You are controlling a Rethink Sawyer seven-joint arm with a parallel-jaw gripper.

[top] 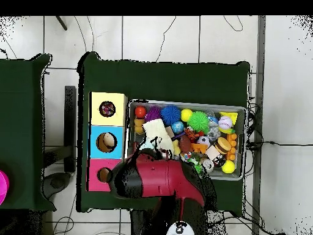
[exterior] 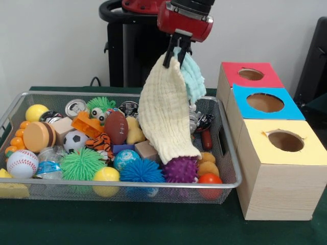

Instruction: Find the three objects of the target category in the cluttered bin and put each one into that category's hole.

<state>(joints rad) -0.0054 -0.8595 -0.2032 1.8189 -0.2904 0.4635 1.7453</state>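
Wide silver wire-mesh basket (exterior: 231,158) crowded with toys, light wooden box with yellow-topped round hole (exterior: 285,141) beside it, large cream waffle-weave cloth (exterior: 162,115) and pale teal waffle-weave cloth (exterior: 192,76) dangling above the basket, red-and-black gripper (exterior: 176,55) fingers clamped on both.

A plain pale grey wall (exterior: 56,46) stands at the far side. The dark green cloth-covered surface (exterior: 127,224) rests on a white tiled floor (top: 159,40) crossed by thin black cables (top: 278,144).
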